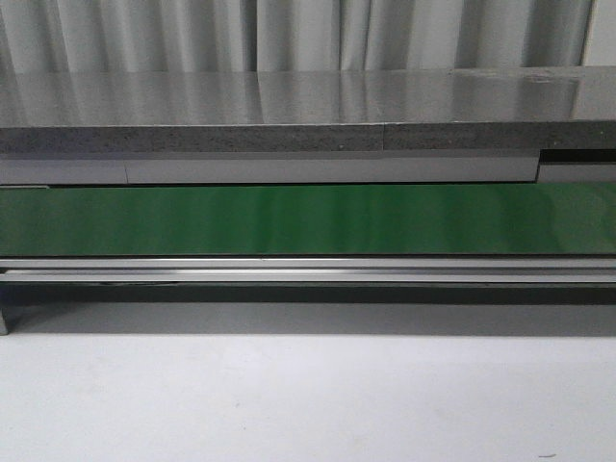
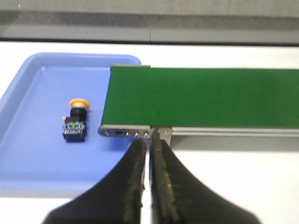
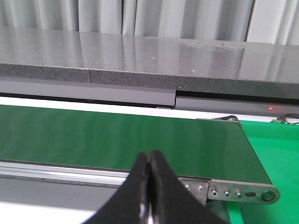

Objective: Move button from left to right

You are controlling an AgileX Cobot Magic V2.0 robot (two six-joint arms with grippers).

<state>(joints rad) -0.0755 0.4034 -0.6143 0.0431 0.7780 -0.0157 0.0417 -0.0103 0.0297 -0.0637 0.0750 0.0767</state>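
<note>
The button [image 2: 75, 122], a small dark bluish-grey box with an orange cap, lies in the blue tray [image 2: 28, 154] beside the end of the green conveyor belt [image 2: 201, 98]. It shows only in the left wrist view. My left gripper [image 2: 150, 142] is shut and empty, in front of the belt's end bracket. My right gripper [image 3: 150, 156] is shut and empty, over the near edge of the belt [image 3: 117, 140] close to its other end. Neither gripper shows in the front view.
The belt [image 1: 308, 219] runs across the front view with a metal rail [image 1: 308, 269] in front and a grey stone ledge [image 1: 289, 115] behind. A green tray [image 3: 275, 154] sits past the belt's end in the right wrist view. White tabletop [image 1: 308, 404] lies before the belt.
</note>
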